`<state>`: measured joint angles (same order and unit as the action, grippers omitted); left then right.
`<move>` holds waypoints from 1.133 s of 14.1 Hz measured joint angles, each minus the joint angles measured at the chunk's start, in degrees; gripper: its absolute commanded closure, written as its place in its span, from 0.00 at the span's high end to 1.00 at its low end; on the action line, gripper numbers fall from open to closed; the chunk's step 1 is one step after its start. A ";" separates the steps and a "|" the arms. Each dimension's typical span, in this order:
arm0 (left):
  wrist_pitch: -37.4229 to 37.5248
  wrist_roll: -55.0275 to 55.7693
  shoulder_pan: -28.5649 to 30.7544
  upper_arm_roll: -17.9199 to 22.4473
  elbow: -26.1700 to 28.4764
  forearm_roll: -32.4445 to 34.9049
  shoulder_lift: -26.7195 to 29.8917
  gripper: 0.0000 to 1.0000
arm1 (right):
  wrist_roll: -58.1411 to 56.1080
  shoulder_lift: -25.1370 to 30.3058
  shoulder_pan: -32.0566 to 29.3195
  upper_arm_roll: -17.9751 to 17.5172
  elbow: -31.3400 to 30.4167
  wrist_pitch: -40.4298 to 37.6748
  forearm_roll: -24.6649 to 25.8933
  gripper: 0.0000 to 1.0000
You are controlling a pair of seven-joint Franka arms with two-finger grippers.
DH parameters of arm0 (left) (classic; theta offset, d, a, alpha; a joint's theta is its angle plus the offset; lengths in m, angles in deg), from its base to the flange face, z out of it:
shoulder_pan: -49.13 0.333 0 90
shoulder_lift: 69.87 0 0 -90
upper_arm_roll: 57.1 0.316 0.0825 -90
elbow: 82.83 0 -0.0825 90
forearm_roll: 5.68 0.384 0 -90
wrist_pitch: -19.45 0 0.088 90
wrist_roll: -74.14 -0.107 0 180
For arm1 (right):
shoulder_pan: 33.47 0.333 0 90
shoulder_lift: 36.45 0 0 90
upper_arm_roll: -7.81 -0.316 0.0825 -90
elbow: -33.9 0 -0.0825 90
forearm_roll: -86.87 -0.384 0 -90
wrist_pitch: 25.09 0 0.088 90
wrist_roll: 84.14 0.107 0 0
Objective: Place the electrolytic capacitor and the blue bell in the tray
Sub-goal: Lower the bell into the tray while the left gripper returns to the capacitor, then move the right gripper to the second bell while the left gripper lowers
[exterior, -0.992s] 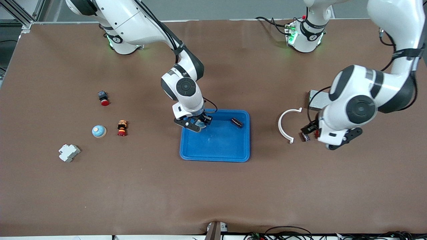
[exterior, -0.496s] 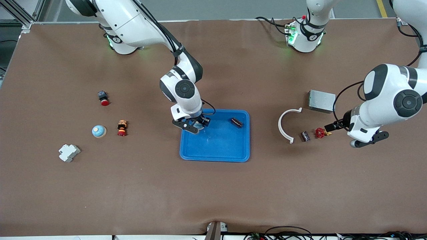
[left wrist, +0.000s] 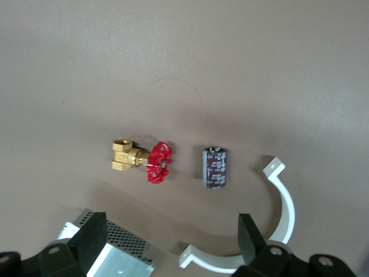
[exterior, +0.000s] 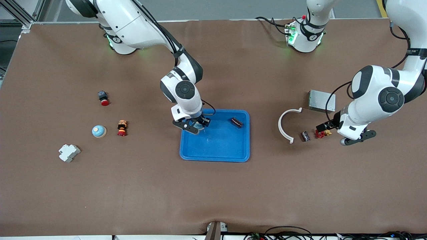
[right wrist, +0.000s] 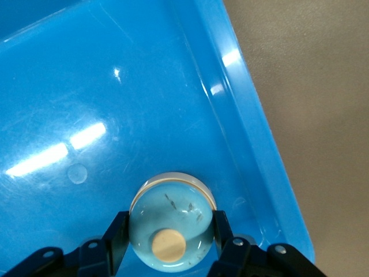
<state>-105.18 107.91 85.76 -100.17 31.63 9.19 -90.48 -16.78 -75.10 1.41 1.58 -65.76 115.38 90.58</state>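
Note:
The blue tray [exterior: 217, 151] lies mid-table. My right gripper [exterior: 193, 126] is shut on a light blue bell [right wrist: 172, 226] with a beige button, low inside the tray [right wrist: 115, 86] at the corner toward the right arm's end. A dark electrolytic capacitor [exterior: 237, 122] lies in the tray's other corner on the robots' side. A second capacitor [exterior: 305, 136] lies on the table toward the left arm's end, and it shows as capacitor [left wrist: 215, 167] in the left wrist view. My left gripper [exterior: 356, 138] hangs open and empty over the table beside it, seen as gripper [left wrist: 171, 242].
A red-handled brass valve [exterior: 321, 133], a white curved bracket [exterior: 286, 125] and a grey metal box [exterior: 322, 101] surround the loose capacitor. Toward the right arm's end lie another blue bell [exterior: 99, 131], two red push buttons [exterior: 103, 98] [exterior: 122, 128] and a white breaker [exterior: 69, 152].
The left arm swung away from over the loose capacitor toward its own end of the table, then came partly back. The right gripper with the bell has barely shifted.

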 measured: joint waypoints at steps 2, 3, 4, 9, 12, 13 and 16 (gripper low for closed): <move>-1.69 1.77 -0.02 0.00 0.23 0.00 -1.63 1.00 | 0.70 -0.01 0.00 0.01 0.09 0.04 0.00 1.00; -2.31 2.08 -0.02 0.00 0.24 0.00 -2.71 1.00 | 0.91 -0.05 0.00 0.01 0.10 0.07 0.02 1.00; -3.20 2.17 -0.04 0.00 0.24 0.00 -3.72 1.00 | 0.97 -0.12 0.01 0.01 0.14 0.13 0.04 1.00; -5.89 5.37 -1.72 0.00 -1.25 0.43 -7.24 1.00 | 0.99 -0.16 0.41 -0.06 2.53 -3.98 0.76 1.00; -5.89 10.87 -2.79 0.00 -2.77 4.97 -9.55 1.00 | -3.23 0.79 0.51 0.06 10.23 -19.35 1.14 1.00; -5.89 11.79 -3.01 0.00 -3.05 6.32 -10.42 1.00 | -7.09 2.07 0.38 0.39 12.39 -24.09 1.16 1.00; -5.89 12.42 -3.13 0.05 -3.53 7.76 -12.49 1.00 | -15.67 8.02 -2.18 1.52 12.94 -30.80 4.02 1.00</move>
<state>-111.07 120.33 82.64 -100.12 28.10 16.95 -102.97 -32.45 -67.08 -0.77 3.10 -52.82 84.57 94.60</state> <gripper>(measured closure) 0.000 0.000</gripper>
